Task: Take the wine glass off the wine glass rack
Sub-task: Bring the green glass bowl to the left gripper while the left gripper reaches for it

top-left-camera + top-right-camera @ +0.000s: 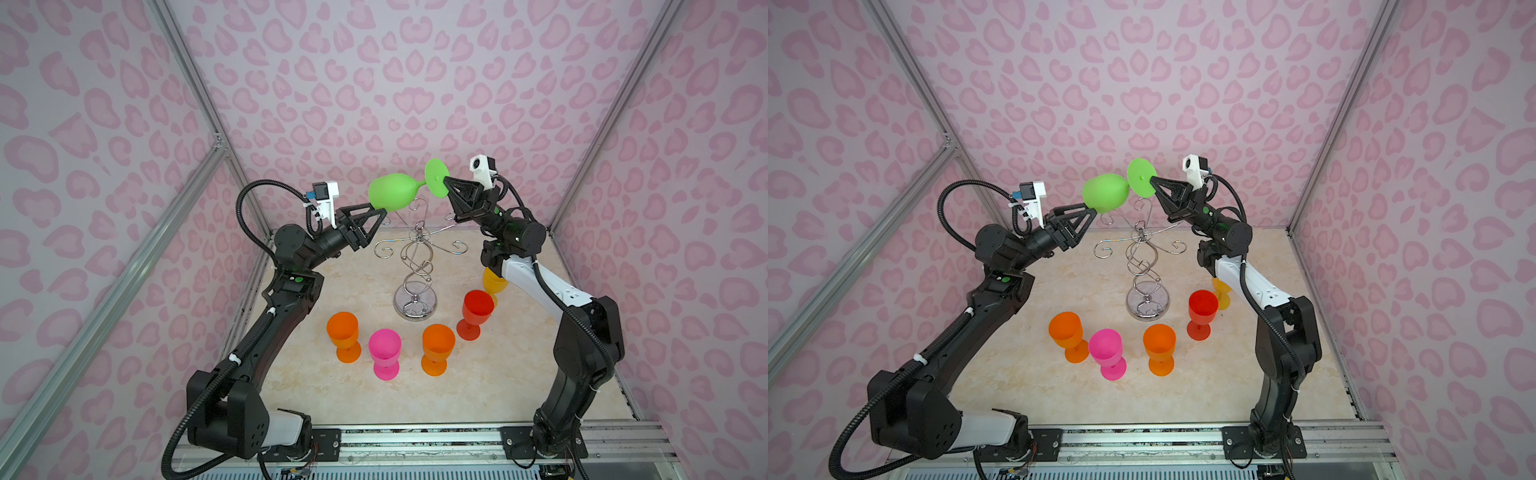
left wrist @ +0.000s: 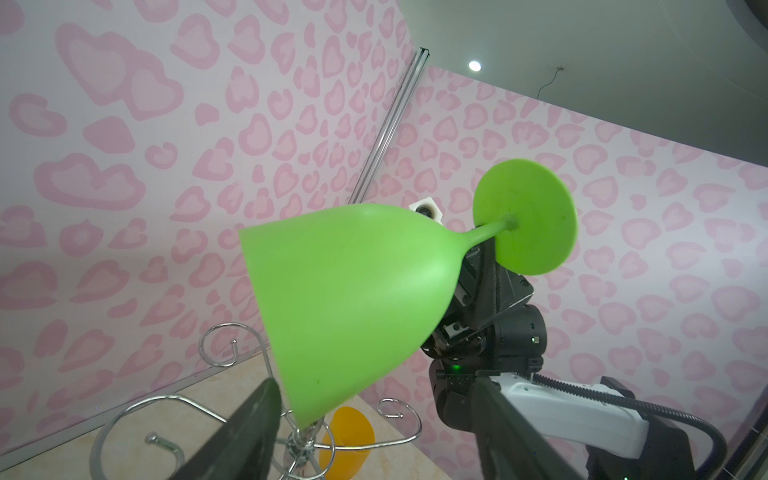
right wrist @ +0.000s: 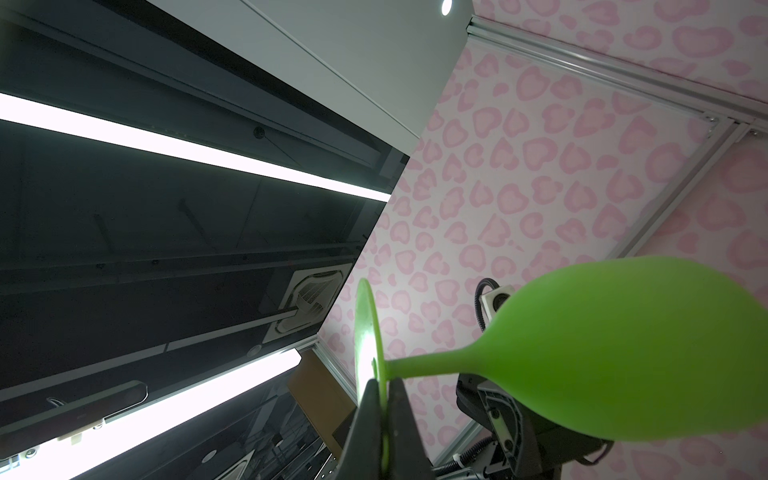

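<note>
Tabletop (image 1: 519, 374): wine glass (image 1: 392, 193) hides left tool (image 1: 377, 210).

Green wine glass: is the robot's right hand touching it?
Touching. The right wrist view shows the right hand shut on the round foot of the green wine glass, one finger on each side, with no gap.

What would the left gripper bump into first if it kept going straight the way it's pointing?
The green wine glass. The left gripper is open and aims right at the glass's bowl, just ahead of it, while the right gripper pinches the foot. How small the gap is, I can't tell.
</note>
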Available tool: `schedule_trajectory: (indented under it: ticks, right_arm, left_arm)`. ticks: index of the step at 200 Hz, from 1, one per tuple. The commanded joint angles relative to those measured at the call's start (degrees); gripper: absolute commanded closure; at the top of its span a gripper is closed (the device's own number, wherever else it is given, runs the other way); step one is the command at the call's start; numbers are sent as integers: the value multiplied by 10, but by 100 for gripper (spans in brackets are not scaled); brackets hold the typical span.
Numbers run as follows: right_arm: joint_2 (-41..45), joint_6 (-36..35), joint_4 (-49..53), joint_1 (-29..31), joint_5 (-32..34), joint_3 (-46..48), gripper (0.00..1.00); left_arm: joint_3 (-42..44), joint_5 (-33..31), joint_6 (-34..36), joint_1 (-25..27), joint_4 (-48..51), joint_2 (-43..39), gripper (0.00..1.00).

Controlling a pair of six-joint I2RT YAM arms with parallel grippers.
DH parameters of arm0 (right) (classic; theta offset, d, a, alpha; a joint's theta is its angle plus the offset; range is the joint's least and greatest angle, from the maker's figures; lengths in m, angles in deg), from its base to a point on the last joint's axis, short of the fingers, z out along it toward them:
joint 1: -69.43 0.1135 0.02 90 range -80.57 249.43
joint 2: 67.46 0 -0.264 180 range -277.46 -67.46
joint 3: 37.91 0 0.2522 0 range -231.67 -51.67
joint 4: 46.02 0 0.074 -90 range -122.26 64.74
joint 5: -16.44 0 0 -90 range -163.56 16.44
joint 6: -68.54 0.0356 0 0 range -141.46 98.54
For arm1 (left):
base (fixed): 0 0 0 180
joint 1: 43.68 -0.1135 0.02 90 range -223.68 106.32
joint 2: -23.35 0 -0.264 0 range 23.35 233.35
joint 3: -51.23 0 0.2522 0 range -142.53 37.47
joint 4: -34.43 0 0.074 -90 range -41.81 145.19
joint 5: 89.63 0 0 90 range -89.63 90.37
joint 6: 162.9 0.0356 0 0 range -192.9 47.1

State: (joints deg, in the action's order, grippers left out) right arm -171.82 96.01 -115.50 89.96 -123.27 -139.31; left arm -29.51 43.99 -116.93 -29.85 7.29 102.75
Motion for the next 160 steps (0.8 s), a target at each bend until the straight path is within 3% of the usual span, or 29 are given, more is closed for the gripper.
schedule_trajectory:
  ticks: [1,116,160]
  right_arm:
    - [2,7,-27,1,4,-1,100]
    - [-5,34,-26,-10,-2,-11,100]
    - [-13,58,-36,-16,0,-11,100]
  left_arm:
    - [-10,13,-23,-1,-53,9,30]
    - [-20,60,-107,-1,-140,27,68]
    - [-23,89,-130,-1,-166,31,73]
